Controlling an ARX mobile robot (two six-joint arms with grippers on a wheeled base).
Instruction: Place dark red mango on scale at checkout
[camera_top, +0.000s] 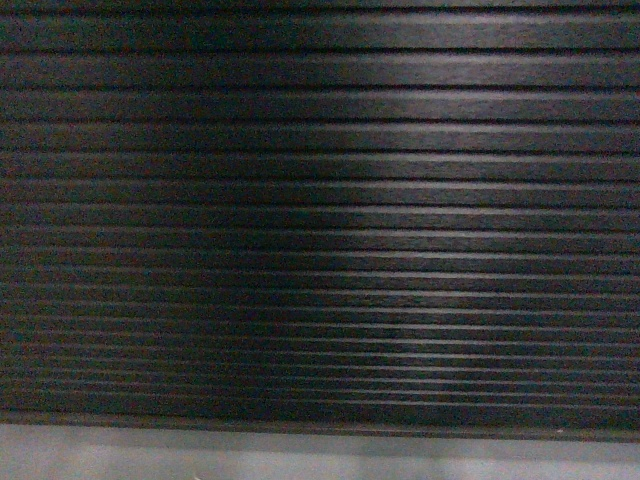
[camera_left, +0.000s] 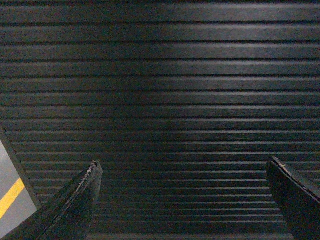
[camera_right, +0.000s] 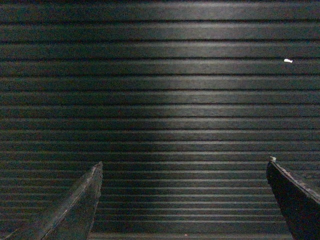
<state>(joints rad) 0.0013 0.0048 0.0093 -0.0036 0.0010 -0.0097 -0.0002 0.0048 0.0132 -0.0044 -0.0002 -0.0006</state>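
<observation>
- The checkout (camera_top: 320, 200) fills the head view as a black front panel of horizontal ribs, with a paler band of light falling across its right half.
- A strip of grey floor (camera_top: 300, 458) runs along the bottom of the head view, below the panel's lowest rib.
- The left gripper (camera_left: 182, 167) has its jaws spread wide, one dark finger at the lower left and the other at the lower right of its wrist view, with nothing between them.
- Ahead of and between the left jaws lies only the ribbed panel (camera_left: 170, 90); how near the fingertips are to it cannot be told.
- Outside the left jaw, at the lower left corner, the panel's edge gives way to grey floor crossed by a yellow line (camera_left: 10, 198).
- The right gripper (camera_right: 184, 164) is likewise wide apart and holds nothing, its two dark fingers at the lower corners of its wrist view.
- Beyond the right jaws the same ribbed panel (camera_right: 160, 100) spans the whole view; a small white speck (camera_right: 287, 60) sits on one rib, above the right-hand finger.
- The dark red mango and the scale show in none of the three views, so their place relative to either pair of jaws cannot be told.
</observation>
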